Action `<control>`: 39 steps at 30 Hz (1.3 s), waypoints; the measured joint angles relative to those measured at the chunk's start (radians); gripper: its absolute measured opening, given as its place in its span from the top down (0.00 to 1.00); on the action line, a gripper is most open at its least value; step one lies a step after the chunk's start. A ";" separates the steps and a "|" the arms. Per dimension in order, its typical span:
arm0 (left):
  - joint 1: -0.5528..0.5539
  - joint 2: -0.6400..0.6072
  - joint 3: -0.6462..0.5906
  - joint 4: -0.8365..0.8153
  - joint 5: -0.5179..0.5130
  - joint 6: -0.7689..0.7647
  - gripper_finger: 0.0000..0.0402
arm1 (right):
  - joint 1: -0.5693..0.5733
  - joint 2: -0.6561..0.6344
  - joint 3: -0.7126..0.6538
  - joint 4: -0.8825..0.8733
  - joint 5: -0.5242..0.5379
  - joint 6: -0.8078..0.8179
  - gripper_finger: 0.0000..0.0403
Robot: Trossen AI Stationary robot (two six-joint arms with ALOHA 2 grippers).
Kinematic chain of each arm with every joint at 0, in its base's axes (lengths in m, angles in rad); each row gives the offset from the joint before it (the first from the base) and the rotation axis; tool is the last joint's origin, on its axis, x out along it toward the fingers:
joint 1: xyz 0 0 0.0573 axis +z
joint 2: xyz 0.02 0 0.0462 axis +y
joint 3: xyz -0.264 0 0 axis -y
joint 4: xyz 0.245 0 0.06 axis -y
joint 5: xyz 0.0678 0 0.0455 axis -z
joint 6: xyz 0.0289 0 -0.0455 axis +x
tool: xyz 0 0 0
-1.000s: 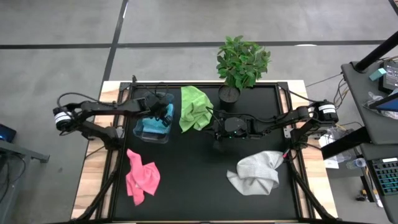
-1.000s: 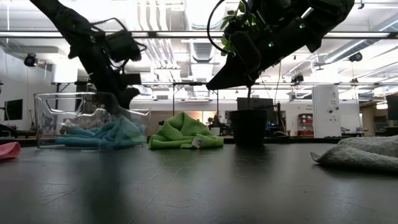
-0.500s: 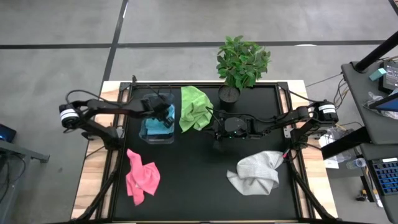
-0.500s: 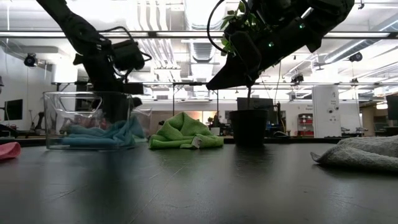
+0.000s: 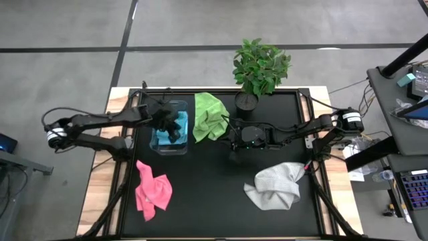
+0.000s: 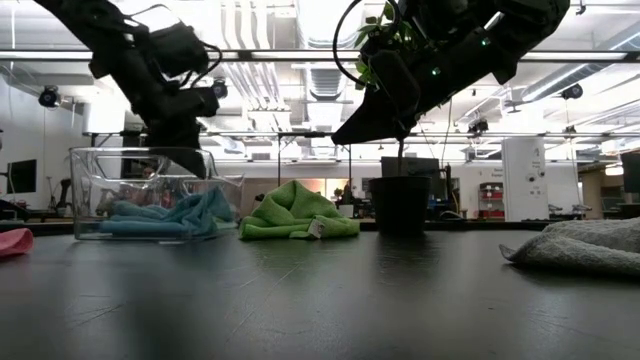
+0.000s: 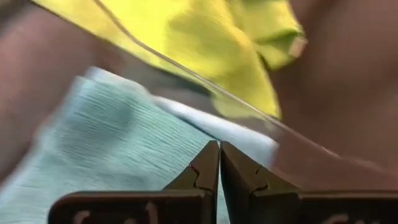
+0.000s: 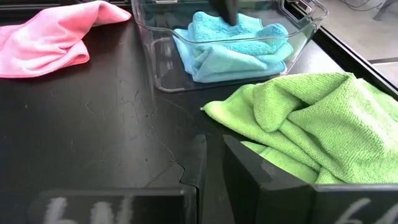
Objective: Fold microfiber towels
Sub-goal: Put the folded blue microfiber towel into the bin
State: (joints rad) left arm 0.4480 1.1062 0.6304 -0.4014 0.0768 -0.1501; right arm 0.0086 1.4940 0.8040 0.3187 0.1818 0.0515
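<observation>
Left gripper (image 5: 175, 128) pinched empty over blue towels (image 5: 164, 137) in bin (image 5: 155, 144); green towel (image 5: 207, 115) beside

Blue towels (image 5: 167, 137) — folded, stacked in the clear bin (image 5: 155, 144) at the table's back left. Lime green towel (image 5: 208, 115) crumpled just beside the bin, toward the plant. Pink towel (image 5: 153, 189) rumpled near the front left edge. Pale grey-white towel (image 5: 275, 186) — loosely bunched at front right, well apart from the others.
</observation>
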 joint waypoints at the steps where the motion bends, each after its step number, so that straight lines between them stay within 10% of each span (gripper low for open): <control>1: 0.000 -0.002 -0.007 -0.003 0.022 0.000 1.00 | 0.000 0.000 0.000 0.000 0.000 0.000 0.89; 22: -0.027 0.117 0.005 0.022 0.034 0.063 1.00 | 0.000 0.000 0.000 0.000 0.000 -0.018 0.89; 28: -0.017 0.060 0.031 -0.023 -0.168 0.188 1.00 | 0.000 0.000 0.000 0.000 0.000 -0.018 0.89; 39: 0.027 0.190 0.013 0.046 -0.180 0.227 1.00 | 0.000 0.000 0.000 0.000 0.000 -0.023 0.89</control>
State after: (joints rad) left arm 0.4747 1.2958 0.6430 -0.3558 -0.1032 0.0772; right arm 0.0086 1.4940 0.8040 0.3191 0.1818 0.0284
